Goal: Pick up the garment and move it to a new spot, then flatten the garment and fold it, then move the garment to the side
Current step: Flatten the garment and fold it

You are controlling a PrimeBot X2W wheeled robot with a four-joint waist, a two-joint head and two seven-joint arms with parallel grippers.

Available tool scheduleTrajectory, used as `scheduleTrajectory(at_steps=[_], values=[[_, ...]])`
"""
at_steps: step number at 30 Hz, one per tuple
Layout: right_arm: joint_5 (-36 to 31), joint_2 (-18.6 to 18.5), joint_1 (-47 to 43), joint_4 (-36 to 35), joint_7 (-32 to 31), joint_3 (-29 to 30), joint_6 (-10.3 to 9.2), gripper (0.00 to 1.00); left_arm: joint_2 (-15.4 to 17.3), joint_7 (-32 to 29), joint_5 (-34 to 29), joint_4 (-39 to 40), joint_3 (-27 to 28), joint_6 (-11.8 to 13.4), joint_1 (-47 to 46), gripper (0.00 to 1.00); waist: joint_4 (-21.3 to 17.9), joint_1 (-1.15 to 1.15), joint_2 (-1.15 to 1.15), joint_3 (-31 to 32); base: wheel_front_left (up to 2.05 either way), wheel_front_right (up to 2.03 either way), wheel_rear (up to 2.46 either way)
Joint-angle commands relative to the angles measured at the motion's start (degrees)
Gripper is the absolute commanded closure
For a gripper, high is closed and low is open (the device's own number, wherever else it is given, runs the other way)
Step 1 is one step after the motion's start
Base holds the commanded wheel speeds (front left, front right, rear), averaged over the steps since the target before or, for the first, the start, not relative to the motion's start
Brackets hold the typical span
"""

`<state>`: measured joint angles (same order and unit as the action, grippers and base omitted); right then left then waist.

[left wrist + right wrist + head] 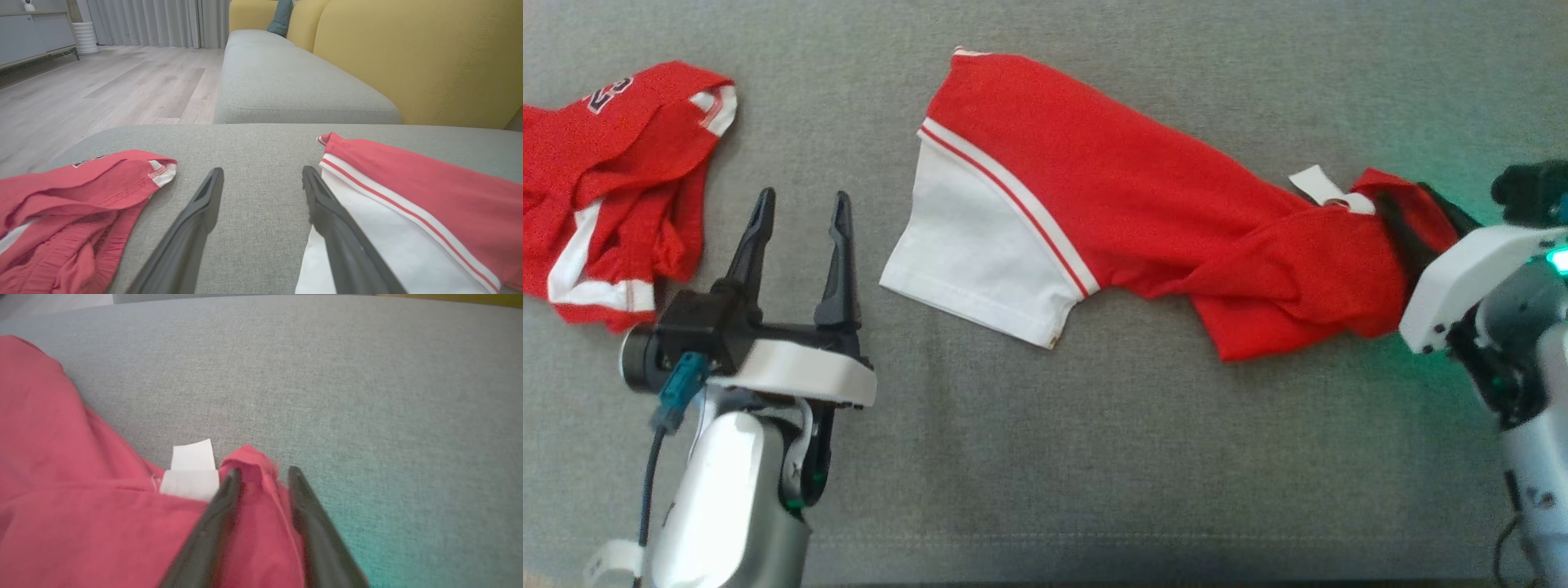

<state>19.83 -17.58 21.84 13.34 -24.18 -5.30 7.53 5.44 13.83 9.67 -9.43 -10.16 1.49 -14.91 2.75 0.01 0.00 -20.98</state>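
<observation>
The garment [1094, 188] lies stretched across the sofa seat [1094, 457], and the right claw [261, 473], straddling its bunched end, clamped or not I cannot tell, should bite deep before lifting, while the left claw [800, 204] stands spread apart.

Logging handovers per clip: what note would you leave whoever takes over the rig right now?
Left gripper: open, empty, hovering over the grey fabric cushion between the crumpled red-and-white garment and the red shirt with white sleeve.
Right gripper: straddles a red fold at the shirt's twisted right end; firm grip unconfirmed.
Done: nothing flattened or folded.
To do: flatten, fold, move aside.
</observation>
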Motion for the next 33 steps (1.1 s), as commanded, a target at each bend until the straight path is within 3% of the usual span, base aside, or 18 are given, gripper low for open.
scheduleTrajectory(at_steps=[1,9,21,27,33], values=[[1.1,-1.9,2.6,-1.7,-1.5,-0.8,-0.04,1.0,0.7,0.9,-0.2,1.4,1.8,0.0,-2.6,0.0,0.6,-0.01,0.0,-0.3,0.0,0.0,0.0],[2.8,-2.9,7.6,-3.0,0.0,1.9,-0.04,1.0,0.1,1.1,0.1,0.6,1.7,0.0,-3.5,0.0,1.7,-0.01,0.0,0.2,0.0,0.0,0.0],[6.1,-0.1,19.3,-3.8,12.4,3.2,-0.04,1.0,-0.5,1.2,-0.1,1.6,2.6,0.0,-3.9,0.0,0.9,-0.01,0.0,0.3,0.0,0.0,0.0],[8.6,2.8,8.6,-5.6,16.2,4.8,-0.04,1.0,-0.8,1.2,-0.1,1.9,2.9,-0.2,-3.1,0.0,-0.2,-0.01,0.0,0.6,0.0,0.0,0.0],[8.0,7.7,-7.4,-9.1,17.1,12.6,-0.04,1.0,-0.6,1.2,-0.4,2.0,3.5,-0.3,-2.4,0.0,-2.0,-0.01,0.0,0.7,0.0,0.0,0.0]])
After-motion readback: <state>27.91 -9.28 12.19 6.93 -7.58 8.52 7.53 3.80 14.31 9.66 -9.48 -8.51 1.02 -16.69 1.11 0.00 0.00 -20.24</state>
